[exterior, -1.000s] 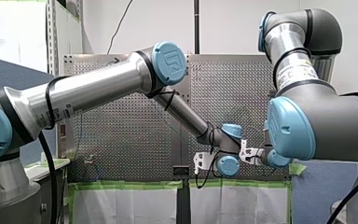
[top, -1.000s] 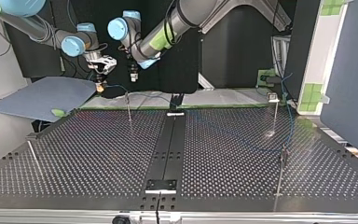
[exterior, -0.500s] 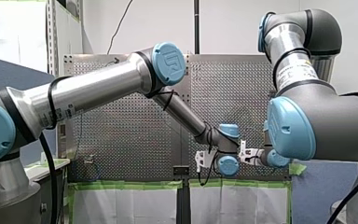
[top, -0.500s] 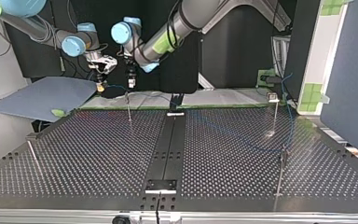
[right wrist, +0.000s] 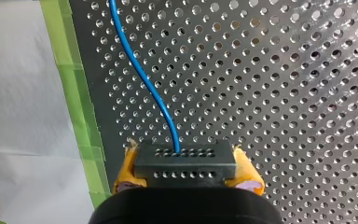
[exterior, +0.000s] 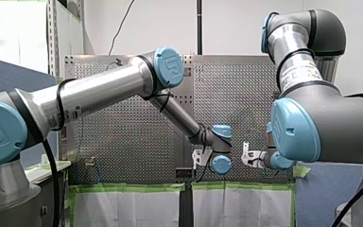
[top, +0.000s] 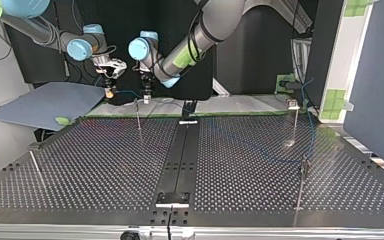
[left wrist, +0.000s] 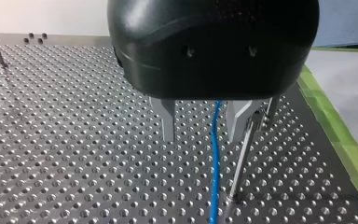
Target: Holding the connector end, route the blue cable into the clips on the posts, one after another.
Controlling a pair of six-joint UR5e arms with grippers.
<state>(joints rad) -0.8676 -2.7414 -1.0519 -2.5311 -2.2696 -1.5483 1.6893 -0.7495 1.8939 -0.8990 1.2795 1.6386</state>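
One thin blue cable (left wrist: 215, 158), black connector (right wrist: 185, 164)

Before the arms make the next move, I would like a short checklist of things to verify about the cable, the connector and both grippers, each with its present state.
1. My right gripper, with yellow pads, is shut on the black perforated connector block: ok.
2. The thin blue cable leaves the connector in a gentle curve, without sharp bend: ok.
3. My left gripper is open, the cable passing between its metal fingers: ok.
4. The thin metal post stands free of those fingers: cannot tell; it is very close beside one.
5. The cable is clipped into that post: cannot tell; a finger hides part of the post's top.
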